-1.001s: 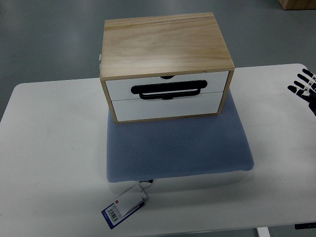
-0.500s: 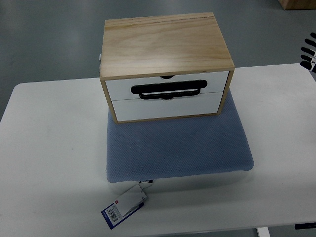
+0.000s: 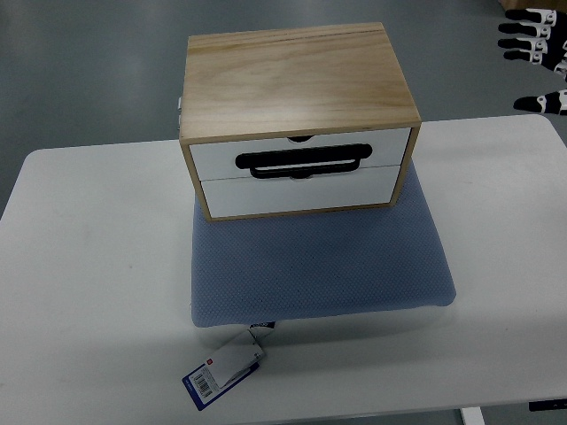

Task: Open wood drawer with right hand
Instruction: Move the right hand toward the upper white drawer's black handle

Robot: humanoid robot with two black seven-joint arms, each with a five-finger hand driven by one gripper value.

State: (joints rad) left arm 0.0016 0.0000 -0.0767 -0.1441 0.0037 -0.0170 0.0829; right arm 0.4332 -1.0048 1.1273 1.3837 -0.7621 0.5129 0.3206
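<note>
Wood drawer box (image 3: 297,88), two white fronts shut, black handle (image 3: 302,160). Right hand (image 3: 537,53) well apart, fingers (image 3: 518,42) spread.

Even, diffuse overhead light is filling the scene, and the white table (image 3: 89,266) is reading bright without harsh glare. A soft shadow is falling under the wooden drawer box (image 3: 297,88) onto the blue mat (image 3: 319,266). Focus is holding sharp centrally; the floor is showing faint sheen.
</note>
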